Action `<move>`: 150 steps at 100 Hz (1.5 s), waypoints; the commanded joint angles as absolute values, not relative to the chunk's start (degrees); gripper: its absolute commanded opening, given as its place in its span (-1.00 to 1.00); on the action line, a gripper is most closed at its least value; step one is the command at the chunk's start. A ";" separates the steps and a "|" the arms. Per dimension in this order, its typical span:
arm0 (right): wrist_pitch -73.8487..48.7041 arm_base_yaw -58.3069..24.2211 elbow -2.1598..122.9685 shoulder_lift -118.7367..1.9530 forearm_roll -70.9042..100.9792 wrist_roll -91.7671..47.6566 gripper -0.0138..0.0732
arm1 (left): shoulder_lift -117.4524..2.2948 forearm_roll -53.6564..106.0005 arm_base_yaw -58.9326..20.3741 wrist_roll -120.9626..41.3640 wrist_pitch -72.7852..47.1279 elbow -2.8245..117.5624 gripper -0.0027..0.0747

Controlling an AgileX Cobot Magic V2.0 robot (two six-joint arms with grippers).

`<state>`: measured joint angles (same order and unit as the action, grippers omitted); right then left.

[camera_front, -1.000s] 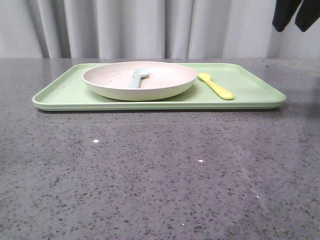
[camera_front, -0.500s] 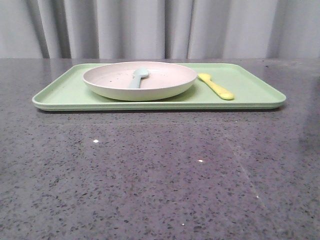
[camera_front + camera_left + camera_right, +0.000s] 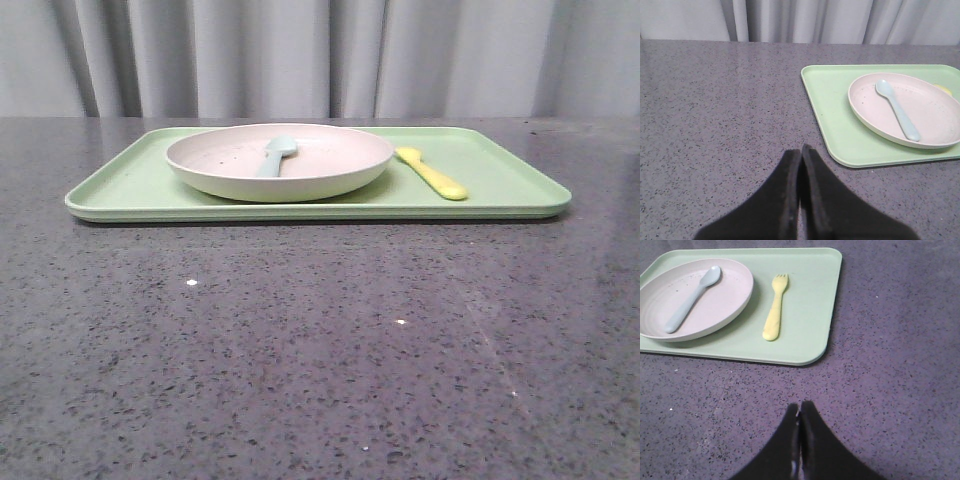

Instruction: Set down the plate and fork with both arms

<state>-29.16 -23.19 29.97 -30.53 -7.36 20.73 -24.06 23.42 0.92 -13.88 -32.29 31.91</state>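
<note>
The pale pink-cream plate (image 3: 280, 160) sits on the light green tray (image 3: 500, 185) at the far middle of the table. The yellow fork (image 3: 432, 172) lies on the tray just right of the plate. The plate (image 3: 910, 107) also shows in the left wrist view, and plate (image 3: 715, 305) and fork (image 3: 775, 315) in the right wrist view. My left gripper (image 3: 801, 150) is shut and empty over bare table left of the tray. My right gripper (image 3: 800, 406) is shut and empty over bare table, well short of the tray's right end. Neither gripper shows in the front view.
A pale blue-green spoon (image 3: 277, 155) lies in the plate. Grey curtains (image 3: 300, 55) hang behind the dark speckled table (image 3: 300, 350).
The right gripper, seen at the top right of the front view two seconds ago, has left that view. Plate, fork and tray have not moved.
</note>
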 commanded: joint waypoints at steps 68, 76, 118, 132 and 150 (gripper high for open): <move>-16.86 -22.83 23.23 -17.91 -9.45 20.51 -0.84 | -18.09 24.41 0.94 -14.07 -28.03 29.54 -0.98; -16.86 -22.83 23.23 -17.91 -9.45 20.51 -0.84 | -18.09 24.41 0.94 -14.07 -28.03 29.54 -0.98; -16.86 -22.83 23.23 -17.91 -9.45 20.51 -0.84 | -18.09 24.41 0.94 -14.07 -28.03 29.54 -0.98; -16.86 -22.83 23.23 -17.91 -9.45 20.51 -0.84 | -18.09 24.41 0.94 -14.07 -28.03 29.05 -0.98; -16.86 -22.83 23.23 -17.91 -9.45 20.51 -0.84 | -17.87 24.41 0.94 -14.07 -28.03 27.02 -0.98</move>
<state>-21.57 -23.19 21.84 -17.65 -8.59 20.73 -17.64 23.42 0.92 -13.99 -32.17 26.30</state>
